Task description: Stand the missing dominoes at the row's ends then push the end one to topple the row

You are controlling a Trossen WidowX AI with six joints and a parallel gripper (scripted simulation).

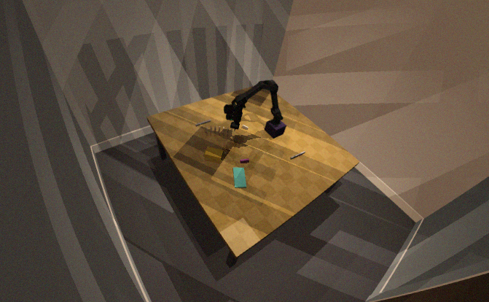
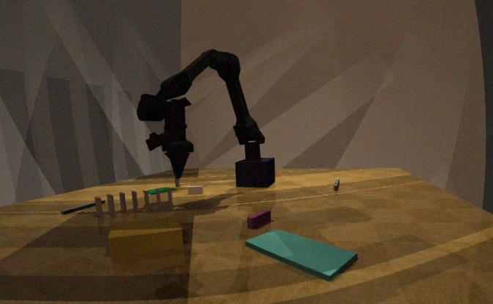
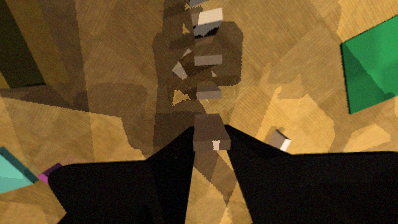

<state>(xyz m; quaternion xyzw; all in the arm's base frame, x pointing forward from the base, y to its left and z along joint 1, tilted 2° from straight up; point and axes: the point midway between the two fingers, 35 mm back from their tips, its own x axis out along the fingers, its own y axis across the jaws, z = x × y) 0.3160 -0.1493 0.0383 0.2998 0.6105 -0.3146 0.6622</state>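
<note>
Several brown dominoes [image 1: 218, 130] [image 2: 134, 200] [image 3: 208, 60] stand upright in an evenly spaced row. My gripper [image 1: 234, 128] [image 2: 178, 176] [image 3: 208, 130] is shut on a brown domino [image 2: 177, 182] [image 3: 209, 124] and holds it upright, pointing down, above the table. It is just past the row's end nearer the robot base, roughly in line with the row in the wrist view. The exact gap under the held domino is hard to tell. A pale domino-sized block [image 1: 245, 127] [image 2: 195, 190] [image 3: 279, 140] lies on the table to the right of the gripper in the wrist view.
A yellow block [image 1: 213, 154] [image 2: 145, 238], a magenta block [image 1: 244, 160] [image 2: 259, 219] and a teal slab [image 1: 239, 178] [image 2: 303, 252] lie on one side of the row. A green slab [image 2: 159, 191] [image 3: 375, 65] and a dark bar [image 1: 202, 122] [image 2: 83, 207] lie behind it. A grey bar [image 1: 297, 155] [image 2: 336, 183] lies farther off.
</note>
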